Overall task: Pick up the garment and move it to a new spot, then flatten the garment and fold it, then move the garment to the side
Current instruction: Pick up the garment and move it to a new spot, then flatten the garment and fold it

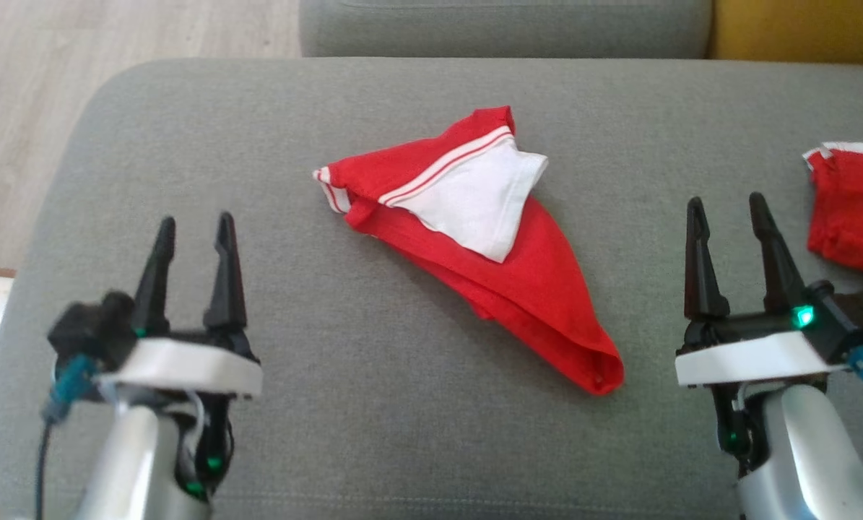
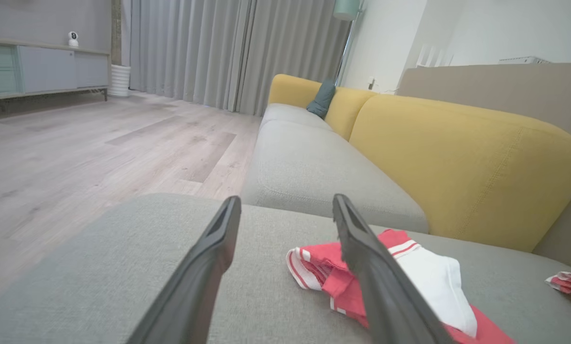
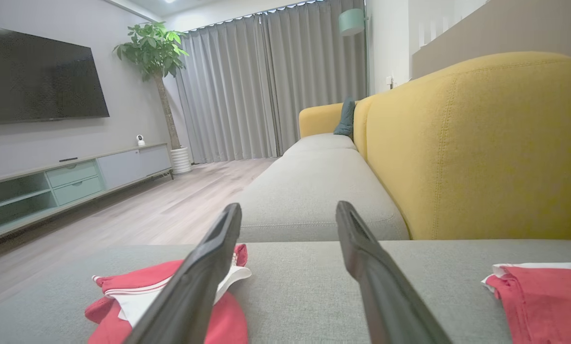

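we are at the very start: the first step, picking the garment up, is not yet begun. our left gripper (image 1: 195, 218) and right gripper (image 1: 725, 198) both hang over the grey cushion (image 1: 258, 130), fingers spread apart and nothing between them. the garment (image 1: 532, 289) lies crumpled between the two grippers, to the right of the left one and to the left of the right one, partly ahead of both sets of fingertips, touching neither. it is bunched into a rough wedge, its white pocket lining (image 1: 482, 198) turned out on top and a striped hem corner pointing toward the left gripper's side. a second red piece (image 1: 850, 217) lies just to the right of the right gripper; we judge it is not ours to handle now. next, we think, one gripper must swing inward and down onto a raised fold, close on the red fabric rather than the loose lining alone, and lift it clear.
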Robot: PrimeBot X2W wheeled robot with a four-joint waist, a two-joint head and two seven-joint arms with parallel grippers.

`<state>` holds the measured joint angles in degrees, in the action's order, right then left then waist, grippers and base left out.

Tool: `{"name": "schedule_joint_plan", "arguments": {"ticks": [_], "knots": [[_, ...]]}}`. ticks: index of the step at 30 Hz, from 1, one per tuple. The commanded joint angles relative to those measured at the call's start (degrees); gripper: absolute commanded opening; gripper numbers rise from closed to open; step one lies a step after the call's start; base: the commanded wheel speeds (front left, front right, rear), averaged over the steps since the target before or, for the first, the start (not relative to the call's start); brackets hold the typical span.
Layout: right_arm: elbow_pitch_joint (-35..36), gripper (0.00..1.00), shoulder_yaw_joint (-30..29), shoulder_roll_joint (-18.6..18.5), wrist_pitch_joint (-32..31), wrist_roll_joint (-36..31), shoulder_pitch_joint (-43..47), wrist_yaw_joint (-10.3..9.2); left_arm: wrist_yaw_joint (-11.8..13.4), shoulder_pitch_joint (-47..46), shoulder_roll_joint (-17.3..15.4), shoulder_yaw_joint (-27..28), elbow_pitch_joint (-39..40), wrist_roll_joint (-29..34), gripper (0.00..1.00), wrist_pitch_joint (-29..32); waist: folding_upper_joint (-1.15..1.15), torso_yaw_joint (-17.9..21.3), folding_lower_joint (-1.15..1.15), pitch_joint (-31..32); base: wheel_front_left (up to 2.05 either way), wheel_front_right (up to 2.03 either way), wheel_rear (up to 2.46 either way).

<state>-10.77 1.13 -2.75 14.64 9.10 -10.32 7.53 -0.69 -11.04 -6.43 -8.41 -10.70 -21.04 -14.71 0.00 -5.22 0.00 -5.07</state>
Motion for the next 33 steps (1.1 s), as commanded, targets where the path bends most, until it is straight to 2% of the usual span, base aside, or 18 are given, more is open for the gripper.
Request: {"name": "schedule_joint_plan", "arguments": {"ticks": [1, 5, 16, 24, 33], "knots": [[1.66, 1.0, 1.41, -0.12, 0.36, 0.65, -0.79, -0.04, 0.27, -1.22, -0.09, 2.25, 3.33, 1.61, 1.0, -0.29, 0.0, -0.56, 0.0, 0.35, 0.0, 0.0, 0.0], [1.31, 1.0, 1.73, -0.12, 0.36, 1.13, -0.27, -0.04, 0.49, 2.98, 2.3, 3.22, 6.18, 4.09, 1.0, -0.29, 0.0, -1.0, 0.0, 0.75, 0.0, 0.0, 0.0], [-0.73, 1.0, 3.15, -0.12, 0.36, 2.1, -0.98, -0.04, -0.82, 2.69, 3.47, 3.55, 7.26, 5.75, 1.0, -0.29, 0.0, -3.36, 0.0, -0.94, 0.0, 0.0, 0.0], [-11.8, 1.0, 7.55, -0.12, -2.32, 9.84, -9.36, -0.04, -0.04, 1.58, 3.54, 0.34, 6.42, 3.74, 1.0, -0.29, 0.0, -7.78, 0.0, -4.83, 0.0, 0.0, 0.0], [-25.97, 1.0, 9.0, -0.12, -5.07, 19.84, -18.52, -0.04, 0.9, 0.22, 3.55, -1.85, 5.73, 2.4, 1.0, -0.29, 0.0, -11.79, 0.0, -7.51, 0.0, 0.0, 0.0]]}}
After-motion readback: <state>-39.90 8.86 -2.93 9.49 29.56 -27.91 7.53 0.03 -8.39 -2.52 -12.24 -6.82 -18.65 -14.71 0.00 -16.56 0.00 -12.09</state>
